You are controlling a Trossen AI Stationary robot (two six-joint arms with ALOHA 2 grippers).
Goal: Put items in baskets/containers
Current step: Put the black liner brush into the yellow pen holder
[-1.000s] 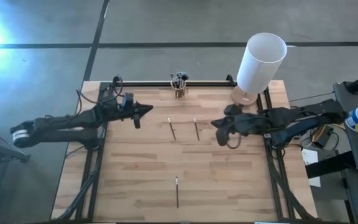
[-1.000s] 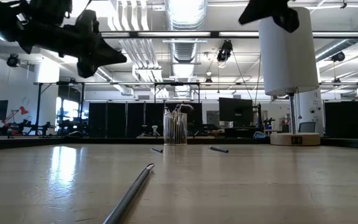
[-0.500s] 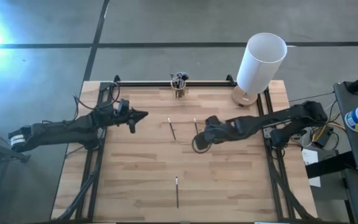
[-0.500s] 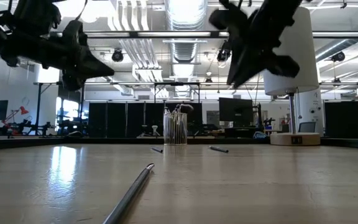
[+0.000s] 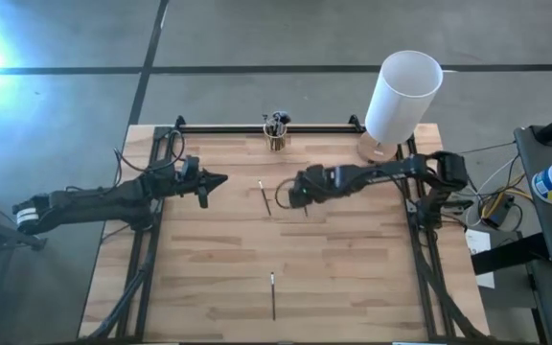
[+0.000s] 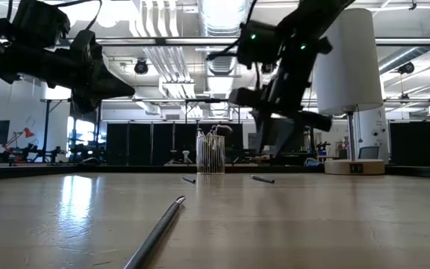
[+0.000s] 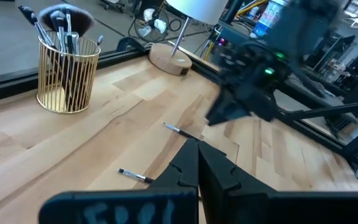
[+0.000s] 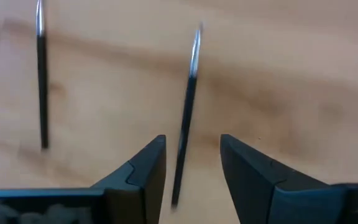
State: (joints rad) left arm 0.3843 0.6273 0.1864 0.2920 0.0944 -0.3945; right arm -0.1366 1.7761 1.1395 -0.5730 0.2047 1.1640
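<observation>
A small gold wire cup (image 5: 276, 135) (image 7: 67, 73) with several brushes in it stands at the table's far edge. Three thin dark brushes lie flat on the wood: one left of centre (image 5: 264, 197), one under my right gripper (image 8: 188, 93), one near the front (image 5: 273, 293). My right gripper (image 5: 294, 198) (image 8: 193, 157) points steeply down, open, its fingers on either side of the middle brush and just above it. My left gripper (image 5: 220, 179) (image 7: 197, 163) hovers shut over the table's left part, holding nothing.
A tall white cylinder (image 5: 402, 94) on a round wooden base stands at the far right corner. Black rails run along the table's far, left and right edges. Bare wood lies between the two far brushes and the front one.
My right gripper has swung from the table's right side toward the left and gone down over the middle brush, tipping from nearly level to steeply downward, and it has opened. My left gripper has sunk a little.
</observation>
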